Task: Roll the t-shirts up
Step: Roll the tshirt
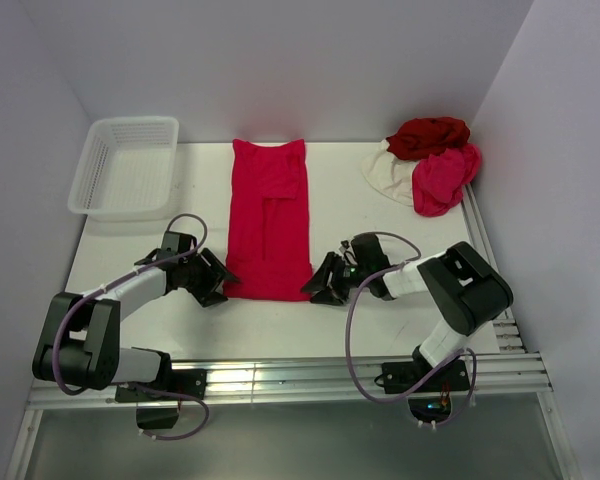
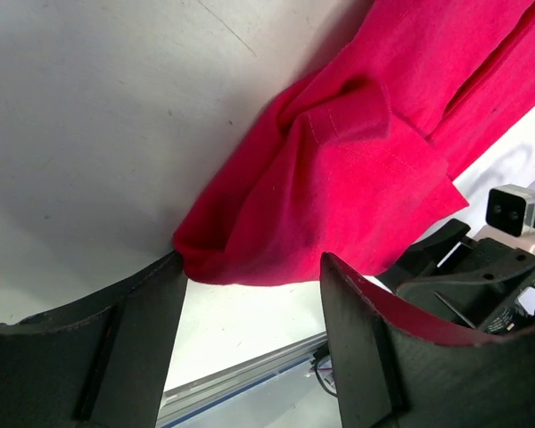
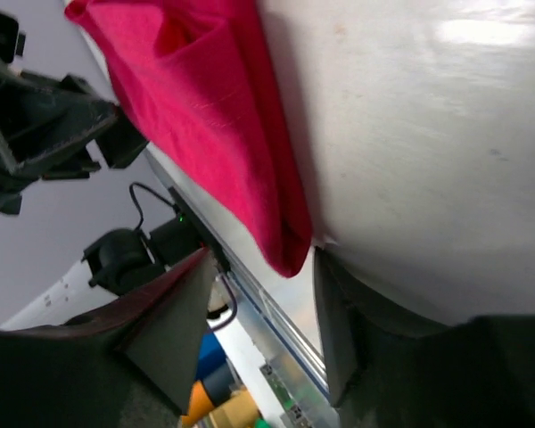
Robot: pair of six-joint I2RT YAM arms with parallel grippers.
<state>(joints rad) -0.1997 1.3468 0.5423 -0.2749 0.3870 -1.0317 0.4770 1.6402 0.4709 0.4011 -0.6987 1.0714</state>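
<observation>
A bright crimson t-shirt (image 1: 270, 220), folded into a long narrow strip, lies flat mid-table with its hem end nearest the arms. My left gripper (image 1: 220, 278) sits at the hem's left corner. In the left wrist view its jaws (image 2: 250, 267) stand open, and the cloth's corner (image 2: 250, 254) lies just past the fingertips, ungripped. My right gripper (image 1: 318, 285) sits at the hem's right corner, also open (image 3: 263, 263), with the red corner (image 3: 290, 254) hanging at its tips. Dark red (image 1: 428, 135), pink (image 1: 443, 178) and cream white (image 1: 385, 172) t-shirts lie heaped at the back right.
A white plastic mesh basket (image 1: 125, 165) stands at the back left. Aluminium rails (image 1: 280, 380) run along the table's near edge, and white walls close in the left, back and right sides.
</observation>
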